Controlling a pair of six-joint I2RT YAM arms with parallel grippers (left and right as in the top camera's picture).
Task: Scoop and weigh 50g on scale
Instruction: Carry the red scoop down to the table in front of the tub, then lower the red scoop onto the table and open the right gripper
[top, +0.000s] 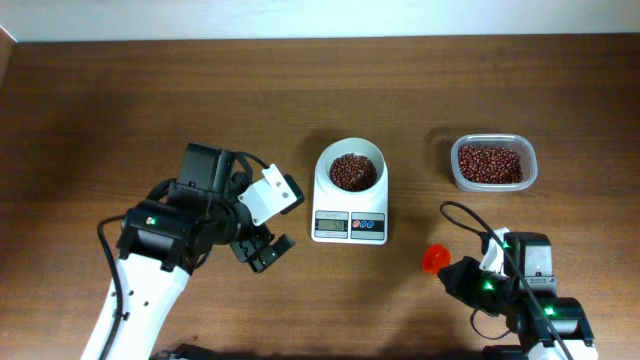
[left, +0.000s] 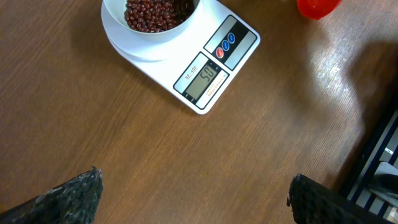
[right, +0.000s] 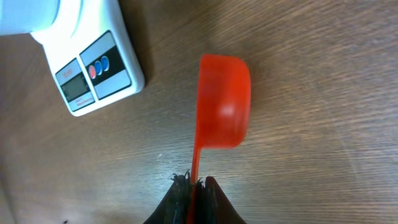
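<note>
The left gripper (left: 196, 198) hangs spread wide beside the scale (top: 350, 212) — beans (top: 354, 171) lie in its bowl (top: 325, 168). The right gripper (right: 193, 186) pinches the handle of the red scoop (right: 222, 102).

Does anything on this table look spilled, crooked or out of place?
Nothing stands out. The beans are all in the bowl on the scale and in the tub; none on the table. The right end effector grips the scoop by its handle.

Pairs white shells (top: 138, 292) with black joints (top: 205, 165), trails looping black cables (top: 101, 235), shows rough dark fingers (left: 78, 196) on left hand (left: 196, 190).
</note>
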